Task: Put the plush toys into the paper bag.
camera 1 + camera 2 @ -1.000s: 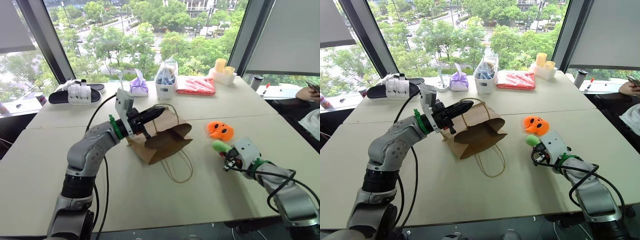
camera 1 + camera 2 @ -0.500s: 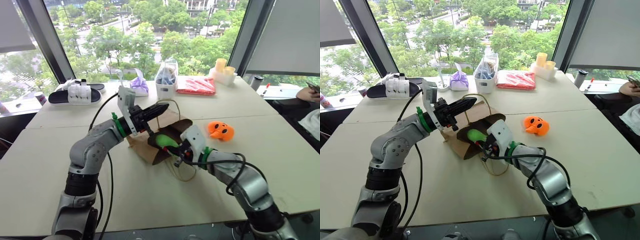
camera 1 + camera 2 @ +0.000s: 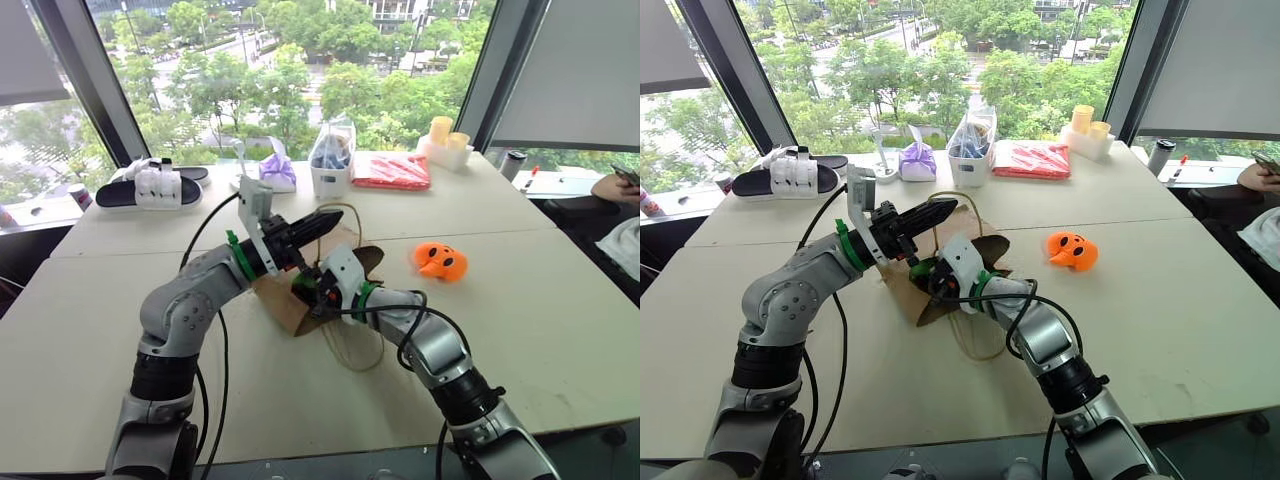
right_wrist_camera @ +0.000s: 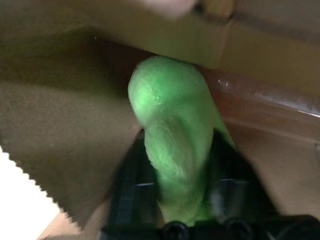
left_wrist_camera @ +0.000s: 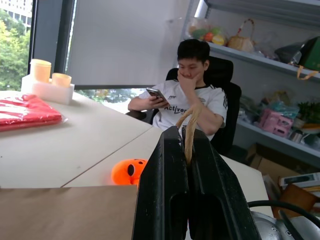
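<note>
The brown paper bag (image 3: 902, 292) lies on its side at the table's middle, mouth toward me. My left gripper (image 3: 945, 210) is shut on its twine handle (image 5: 190, 125) and holds the top edge up. Inside the bag's mouth is my right gripper (image 3: 930, 280). The green plush toy (image 4: 170, 130) sits between its fingers (image 4: 135, 170), which stand apart on either side of it, over the bag's inner wall. The orange plush toy (image 3: 441, 261), with dark face marks, lies on the table to the right of the bag, apart from both grippers.
Along the far edge by the window stand a black and white sandal (image 3: 150, 185), a purple pouch (image 3: 278, 172), a clear bag in a cup (image 3: 332, 160), a red packet (image 3: 392, 170) and yellow cups (image 3: 445, 138). A person (image 5: 192, 95) sits beyond the table's right end.
My right arm swung left from beside the orange toy, carrying the green toy into the bag's mouth, and its fingers have spread. The left gripper kept its hold on the handle.
</note>
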You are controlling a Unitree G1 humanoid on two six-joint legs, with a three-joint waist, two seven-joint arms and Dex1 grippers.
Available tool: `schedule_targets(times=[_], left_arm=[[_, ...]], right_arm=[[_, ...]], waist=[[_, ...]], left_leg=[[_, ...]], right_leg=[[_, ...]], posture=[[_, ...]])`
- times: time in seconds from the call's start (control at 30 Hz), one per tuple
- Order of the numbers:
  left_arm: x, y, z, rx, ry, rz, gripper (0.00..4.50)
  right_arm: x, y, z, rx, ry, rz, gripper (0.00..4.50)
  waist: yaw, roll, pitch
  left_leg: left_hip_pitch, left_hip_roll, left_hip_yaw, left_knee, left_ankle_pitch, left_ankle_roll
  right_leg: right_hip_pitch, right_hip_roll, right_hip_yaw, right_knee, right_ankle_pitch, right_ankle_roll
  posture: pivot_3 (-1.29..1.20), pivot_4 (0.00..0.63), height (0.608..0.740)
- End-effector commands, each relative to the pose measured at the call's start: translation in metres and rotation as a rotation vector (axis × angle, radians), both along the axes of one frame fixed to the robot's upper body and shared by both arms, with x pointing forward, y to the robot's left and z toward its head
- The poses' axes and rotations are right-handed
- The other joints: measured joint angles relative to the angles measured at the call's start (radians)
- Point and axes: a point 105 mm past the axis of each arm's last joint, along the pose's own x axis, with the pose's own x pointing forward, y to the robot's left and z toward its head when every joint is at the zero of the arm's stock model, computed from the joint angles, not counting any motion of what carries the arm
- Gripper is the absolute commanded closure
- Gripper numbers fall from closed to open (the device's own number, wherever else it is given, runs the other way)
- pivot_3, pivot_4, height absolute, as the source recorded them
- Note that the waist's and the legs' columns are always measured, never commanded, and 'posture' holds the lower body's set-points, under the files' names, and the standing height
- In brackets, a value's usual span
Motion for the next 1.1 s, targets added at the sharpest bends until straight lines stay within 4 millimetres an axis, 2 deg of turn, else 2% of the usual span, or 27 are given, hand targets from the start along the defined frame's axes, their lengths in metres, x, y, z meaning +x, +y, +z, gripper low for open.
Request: schedule_targets(times=[0.03,0.13,0.23,0.33,0.4,0.47,0.6,0.73,0.9,1.0,1.1], left_arm=[[-0.003,0.005,0.011,-0.021,-0.051,0.012,4.50],[-0.002,0.008,0.011,-0.018,-0.050,0.021,4.50],[0.001,0.013,0.008,-0.008,-0.047,0.038,4.50],[0.004,0.018,0.007,-0.002,-0.044,0.053,4.50],[0.006,0.020,0.008,-0.001,-0.048,0.061,4.50],[0.007,0.021,0.008,0.000,-0.050,0.066,4.50],[0.008,0.020,0.009,-0.005,-0.057,0.067,4.50],[0.006,0.017,0.009,-0.005,-0.067,0.063,4.50],[0.005,0.017,0.009,-0.001,-0.073,0.067,4.50],[0.004,0.017,0.010,0.006,-0.080,0.076,4.50],[0.004,0.018,0.011,0.007,-0.087,0.086,4.50]], right_arm=[[-0.007,-0.003,0.022,-0.019,-0.096,0.033,1.41],[-0.014,-0.016,0.029,-0.064,-0.134,0.029,1.41],[-0.022,-0.039,0.051,-0.077,-0.197,-0.015,1.41],[-0.035,-0.069,0.078,-0.055,-0.229,-0.063,1.41],[-0.038,-0.101,0.098,0.010,-0.236,-0.148,1.41],[-0.034,-0.126,0.104,0.051,-0.221,-0.236,1.41],[0.003,-0.190,0.073,-0.112,-0.205,-0.514,1.41],[0.040,-0.230,0.034,-0.207,-0.168,-0.710,1.41],[0.060,-0.237,0.013,-0.215,-0.157,-0.750,1.41],[0.080,-0.243,-0.010,-0.204,-0.093,-0.846,1.41],[0.089,-0.244,-0.020,-0.266,-0.089,-0.858,1.41]], waist=[[0.001,0.000,0.000],[0.003,0.000,0.000],[0.003,0.000,0.000],[0.005,0.000,0.000],[0.007,0.000,0.000],[0.008,0.000,0.000],[0.006,0.000,0.000],[0.001,0.000,0.000],[-0.003,0.001,0.000],[-0.006,0.000,0.000],[-0.002,0.000,0.000]], left_leg=[[0.000,0.000,0.000,0.000,0.000,0.000],[0.000,0.000,0.000,0.000,0.000,0.000],[0.000,0.000,0.000,0.000,0.000,0.000],[-0.001,0.000,0.000,0.000,-0.001,0.001],[-0.001,0.000,0.000,0.000,-0.001,0.002],[-0.001,0.000,0.000,0.000,-0.003,0.005],[0.000,0.000,0.001,0.000,-0.003,0.006],[0.001,0.000,0.002,0.000,-0.003,0.006],[0.001,0.000,0.004,-0.001,0.000,0.000],[0.001,0.000,0.005,0.000,0.000,0.000],[0.001,0.000,0.004,0.000,0.000,0.000]], right_leg=[[0.000,0.000,0.000,0.000,0.000,0.000],[0.000,0.000,0.000,0.000,0.000,0.000],[0.000,0.000,0.000,0.000,0.000,0.000],[0.000,0.000,0.000,0.000,0.000,0.000],[0.000,0.000,0.000,-0.001,0.000,0.000],[0.001,0.000,0.000,-0.001,0.000,0.000],[0.002,0.000,0.000,-0.001,0.000,0.000],[0.002,0.000,0.000,-0.001,0.000,0.000],[0.000,0.000,0.002,0.000,0.000,0.000],[0.000,0.000,0.002,-0.001,0.000,0.000],[0.000,0.000,0.002,-0.001,0.000,-0.001]], posture=[[0.00,0.150,0.740],[0.00,0.150,0.740],[0.00,0.150,0.740],[0.00,0.150,0.740],[0.00,0.150,0.740],[0.00,0.150,0.740],[0.00,0.150,0.740],[0.00,0.150,0.740],[0.00,0.150,0.740],[0.00,0.150,0.740],[0.00,0.150,0.740]])
